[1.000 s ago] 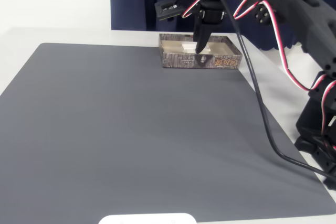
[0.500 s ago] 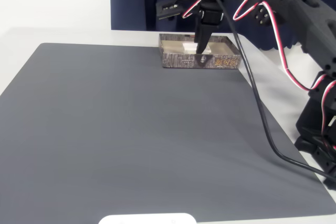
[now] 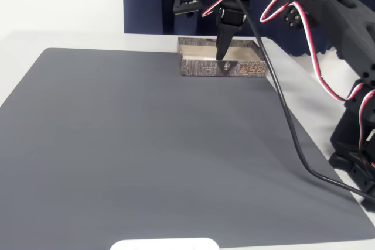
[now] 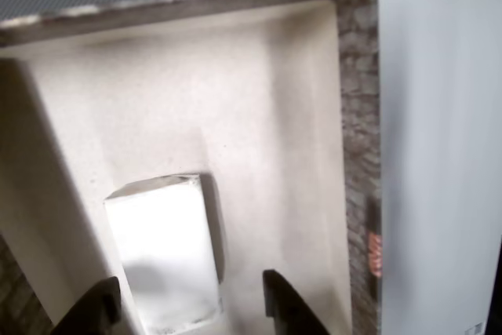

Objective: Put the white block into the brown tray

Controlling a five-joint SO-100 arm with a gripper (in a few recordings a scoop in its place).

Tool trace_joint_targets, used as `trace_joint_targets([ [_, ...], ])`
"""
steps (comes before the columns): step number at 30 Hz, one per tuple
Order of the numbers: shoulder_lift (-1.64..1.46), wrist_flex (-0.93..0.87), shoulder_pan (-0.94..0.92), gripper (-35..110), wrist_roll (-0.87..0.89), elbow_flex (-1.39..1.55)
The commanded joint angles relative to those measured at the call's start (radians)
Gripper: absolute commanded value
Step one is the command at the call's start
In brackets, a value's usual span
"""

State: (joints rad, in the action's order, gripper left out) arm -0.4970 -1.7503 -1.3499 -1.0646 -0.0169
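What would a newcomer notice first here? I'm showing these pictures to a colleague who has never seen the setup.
In the fixed view, the black arm's gripper hangs, fingers down, over the brown tray at the far edge of the big grey mat. In the wrist view the white block lies on the tray's pale floor between the open fingertips. Red and white wires loop along the arm.
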Motion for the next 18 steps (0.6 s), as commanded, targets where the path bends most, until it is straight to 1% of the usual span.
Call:
trace_joint_targets([
  [1, -0.114, 0.002, 0.012, 33, 0.025, -0.020],
  [4, -0.195, 0.003, 0.029, 25, 0.095, 0.026],
  [6, -0.252, 0.008, 0.046, 23, 0.143, 0.067],
  [7, -0.279, 0.003, 0.054, 23, 0.186, 0.094],
  [10, -0.357, -0.064, 0.089, 21, 0.388, 0.160],
  [12, -0.428, -0.107, 0.120, 16, 0.511, 0.252],
  [14, -0.518, -0.117, 0.161, 14, 0.538, 0.382],
  [15, -0.575, -0.126, 0.187, 9, 0.569, 0.460],
  [17, -0.687, -0.127, 0.236, 3, 0.586, 0.612],
  [18, -0.736, -0.127, 0.262, 0, 0.623, 0.670],
])
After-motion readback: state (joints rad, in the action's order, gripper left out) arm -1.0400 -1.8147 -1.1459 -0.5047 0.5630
